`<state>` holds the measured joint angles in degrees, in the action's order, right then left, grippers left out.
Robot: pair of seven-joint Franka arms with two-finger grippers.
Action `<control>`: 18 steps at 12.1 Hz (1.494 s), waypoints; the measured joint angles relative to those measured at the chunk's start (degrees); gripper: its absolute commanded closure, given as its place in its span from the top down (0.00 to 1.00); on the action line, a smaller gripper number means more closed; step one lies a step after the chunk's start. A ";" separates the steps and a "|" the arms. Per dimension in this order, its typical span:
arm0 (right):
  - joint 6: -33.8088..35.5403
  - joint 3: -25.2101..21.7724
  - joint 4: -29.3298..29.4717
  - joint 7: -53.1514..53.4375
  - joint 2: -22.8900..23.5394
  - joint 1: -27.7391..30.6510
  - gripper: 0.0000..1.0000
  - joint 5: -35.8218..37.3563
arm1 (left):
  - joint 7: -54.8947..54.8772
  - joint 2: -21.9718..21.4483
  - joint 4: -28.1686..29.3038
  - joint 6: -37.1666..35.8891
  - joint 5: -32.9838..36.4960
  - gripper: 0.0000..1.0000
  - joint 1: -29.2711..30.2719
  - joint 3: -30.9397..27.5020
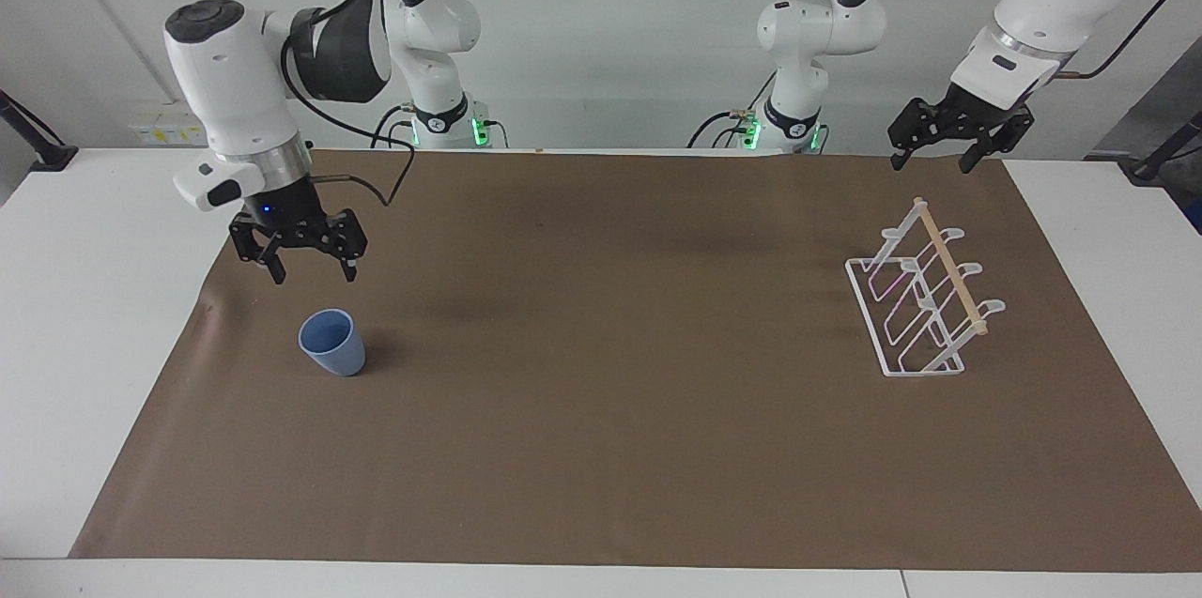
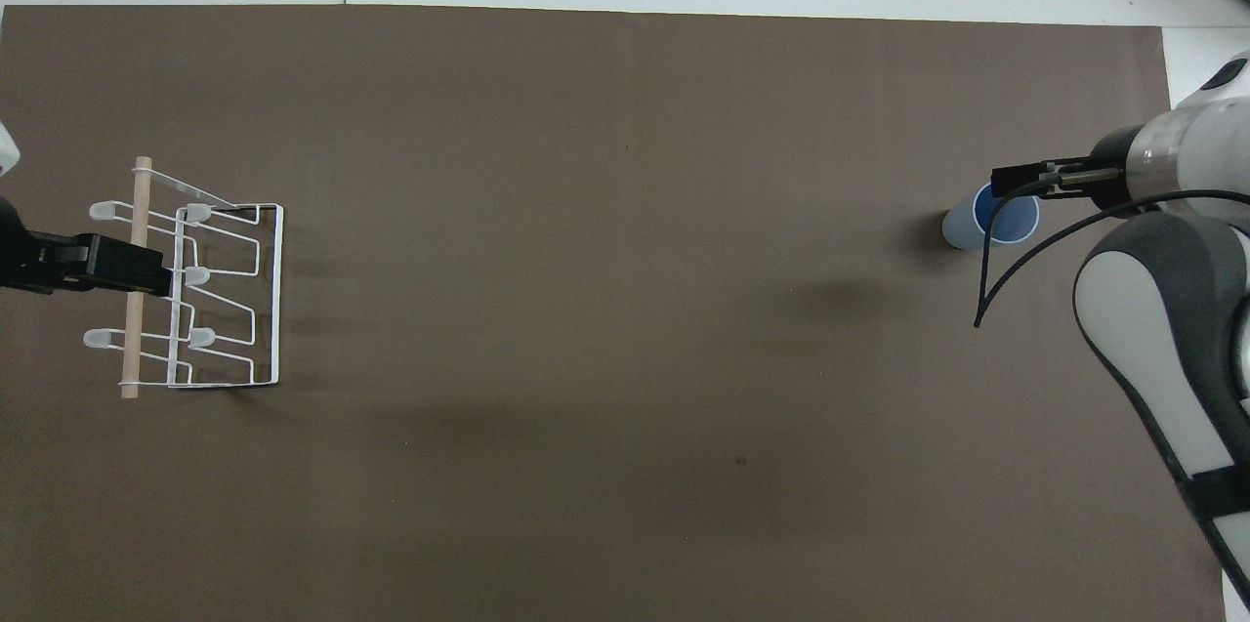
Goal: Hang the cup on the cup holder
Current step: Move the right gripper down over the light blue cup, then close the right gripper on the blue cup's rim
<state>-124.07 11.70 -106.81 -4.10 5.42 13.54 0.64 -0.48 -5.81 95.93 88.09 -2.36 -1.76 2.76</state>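
One cup (image 1: 331,344), one cup holder (image 1: 925,292)

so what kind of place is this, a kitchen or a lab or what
Most likely a robotics lab, not a kitchen. Two white robot arms are mounted at a plain white table covered by a brown mat, with only a blue cup and a wire cup holder set out.
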 measured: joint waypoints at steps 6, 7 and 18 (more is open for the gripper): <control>-9.19 -0.01 -6.15 0.00 4.49 0.04 1.00 0.00 | 0.00 -0.22 0.39 -0.89 0.00 1.00 -0.03 0.11; -9.74 -0.01 -7.01 0.00 4.59 0.04 1.00 0.00 | 0.00 -0.23 0.39 -0.89 0.00 1.00 -0.01 0.02; -11.71 -0.16 -10.19 -0.15 5.30 0.34 0.45 0.01 | 0.00 -0.27 0.41 -0.89 0.01 1.00 -0.01 0.07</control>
<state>-135.77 11.54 -117.00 -4.25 10.71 13.88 0.65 -0.48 -6.08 96.34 87.21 -2.36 -1.77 2.83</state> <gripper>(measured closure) 0.251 0.000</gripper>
